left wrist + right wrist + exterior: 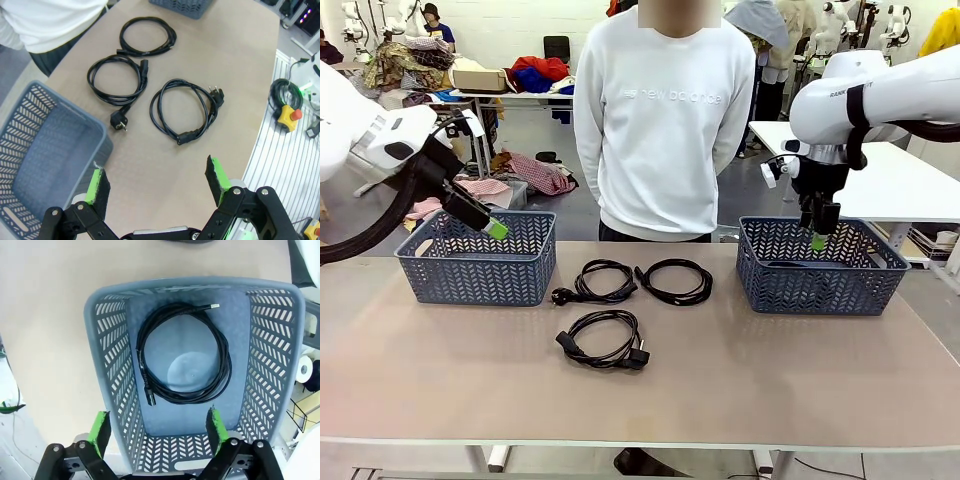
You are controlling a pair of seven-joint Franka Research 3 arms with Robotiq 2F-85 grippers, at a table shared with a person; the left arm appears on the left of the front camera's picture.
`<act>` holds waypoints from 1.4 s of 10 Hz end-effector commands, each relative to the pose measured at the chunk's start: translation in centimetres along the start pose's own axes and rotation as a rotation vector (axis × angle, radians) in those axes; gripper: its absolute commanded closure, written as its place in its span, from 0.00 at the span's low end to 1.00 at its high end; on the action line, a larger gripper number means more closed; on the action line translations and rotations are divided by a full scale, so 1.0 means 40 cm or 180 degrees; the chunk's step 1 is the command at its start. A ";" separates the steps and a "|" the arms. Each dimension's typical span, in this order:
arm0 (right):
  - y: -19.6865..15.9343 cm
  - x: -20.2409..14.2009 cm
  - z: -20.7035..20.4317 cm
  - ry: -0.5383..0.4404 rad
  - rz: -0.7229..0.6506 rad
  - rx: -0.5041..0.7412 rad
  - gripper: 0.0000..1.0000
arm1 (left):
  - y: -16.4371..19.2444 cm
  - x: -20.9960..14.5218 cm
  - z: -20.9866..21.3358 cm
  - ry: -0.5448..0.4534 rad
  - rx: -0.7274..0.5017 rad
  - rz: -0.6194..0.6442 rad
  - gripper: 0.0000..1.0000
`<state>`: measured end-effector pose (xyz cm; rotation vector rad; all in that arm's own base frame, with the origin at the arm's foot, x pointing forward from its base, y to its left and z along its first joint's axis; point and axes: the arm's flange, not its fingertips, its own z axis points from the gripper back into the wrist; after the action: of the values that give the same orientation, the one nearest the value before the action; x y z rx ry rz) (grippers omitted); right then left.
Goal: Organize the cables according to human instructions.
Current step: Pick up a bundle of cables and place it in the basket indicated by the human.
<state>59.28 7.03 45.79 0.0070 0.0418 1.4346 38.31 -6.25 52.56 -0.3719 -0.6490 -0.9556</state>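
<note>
While the tabletop (800, 370) carries everything, the person (660, 130) stands at its far side with arms down, and no pointing gesture can be read. The left arm (380, 140) reaches in slanted from its own side. The right arm (880, 95) comes in high and turns straight down. Each hangs over a basket: the left basket (480, 275) at one end, the right basket (820, 285) at the other, well apart.

One cable (141, 365) already lies coiled flat on the floor of the right basket. Three more lie loose on the tabletop between the baskets: a back-left cable (119, 121) and a back-right cable (145, 53) just beside each other, and a front cable (187, 137) nearer the robot, its loop drawn out left to right. All three lie rightward of the left jaws and leftward of the right jaws. The back-left cable, its plug toward the left basket, looks the shorter reach for the left arm, and the back-right one for the right arm. The front one sits nearer the left arm.

The left jaws are spread and hold nothing, tilted over the left basket's inner rim toward the loose cables. The right jaws are spread too, hold nothing, and point down into the right basket above the coiled cable.
</note>
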 end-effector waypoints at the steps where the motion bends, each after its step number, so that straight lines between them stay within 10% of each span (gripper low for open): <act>1: 0.000 -0.001 -0.003 -0.0001 0.0048 0.0007 0.00 | 0.005 -0.003 0.000 -0.0072 -0.0064 -0.0030 0.00; 6: 0.039 0.016 0.014 -0.0283 -0.0370 -0.0002 0.00 | 0.005 -0.003 0.000 -0.0072 -0.0064 -0.0030 0.00; 14: 0.346 0.152 0.053 -0.0816 -0.1366 -0.0247 0.00 | 0.005 -0.003 0.000 -0.0072 -0.0064 -0.0030 0.00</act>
<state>48.14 14.56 49.13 0.1009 -0.1367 1.0341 38.32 -6.24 52.62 -0.3718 -0.6499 -0.9557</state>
